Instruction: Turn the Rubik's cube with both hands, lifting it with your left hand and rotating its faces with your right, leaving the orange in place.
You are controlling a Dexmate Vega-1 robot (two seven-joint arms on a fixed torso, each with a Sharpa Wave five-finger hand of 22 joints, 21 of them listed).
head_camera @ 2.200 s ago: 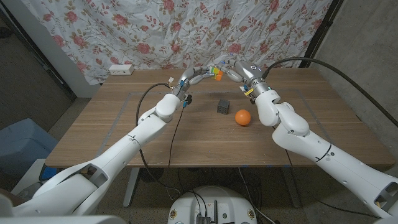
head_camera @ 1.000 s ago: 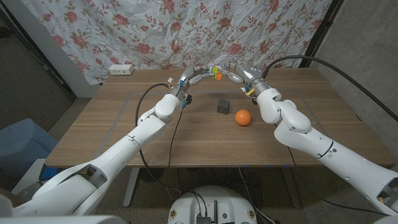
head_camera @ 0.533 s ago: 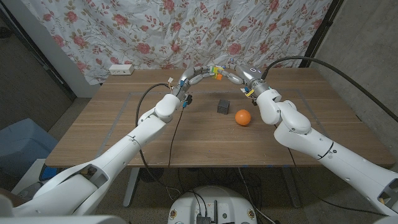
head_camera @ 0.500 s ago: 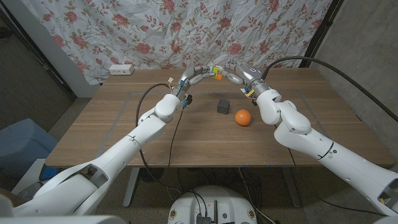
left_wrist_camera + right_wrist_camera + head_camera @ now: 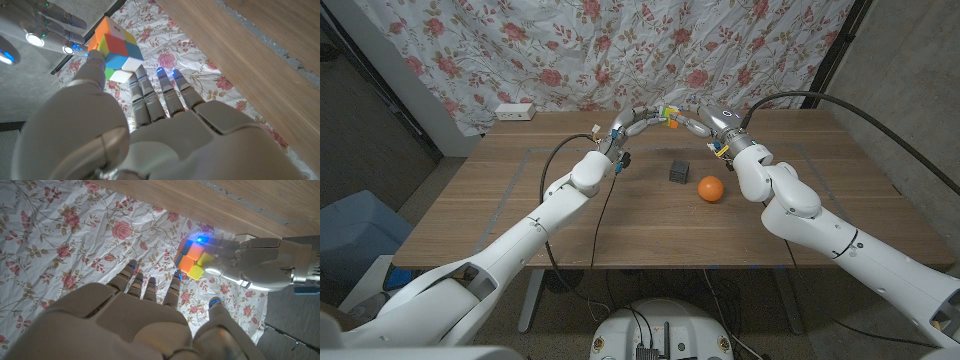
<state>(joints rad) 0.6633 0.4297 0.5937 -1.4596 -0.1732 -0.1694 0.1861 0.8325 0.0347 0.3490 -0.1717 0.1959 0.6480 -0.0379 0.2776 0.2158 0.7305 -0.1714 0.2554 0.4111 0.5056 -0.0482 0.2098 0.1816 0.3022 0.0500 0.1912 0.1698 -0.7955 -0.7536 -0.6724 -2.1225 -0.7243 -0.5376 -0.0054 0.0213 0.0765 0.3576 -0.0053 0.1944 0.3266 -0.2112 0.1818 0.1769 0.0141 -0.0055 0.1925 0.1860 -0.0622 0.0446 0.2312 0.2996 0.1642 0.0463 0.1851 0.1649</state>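
head view / cube: Rubik's cube is up off the wooden table, at the far edge, 12 o'clock from table centre, in front of the floral curtain.
head view / left hand: left hand reaches in from 9 o'clock of the cube and holds it at its fingertips.
head view / right hand: right hand sits at 3 o'clock of the cube, fingers pointed at it; contact too small to tell here.
head view / orange: orange on the table, near centre, at 5 o'clock from the cube, well apart from both hands.
head view / other: small dark block just beside the orange at its 10 o'clock; white power strip at the table's far left corner.
left wrist view / left hand: thumb presses the cube from one side; other fingers are stretched out side by side past it. The opposing grip point is hidden.
left wrist view / cube: orange, blue, yellow, green and white tiles visible.
left wrist view / right hand: fingertips near the cube's orange face, small gap visible.
right wrist view / right hand: right hand spread, fingers apart, holding nothing, just short of the cube.
right wrist view / left hand: left hand grips the cube from the far side.
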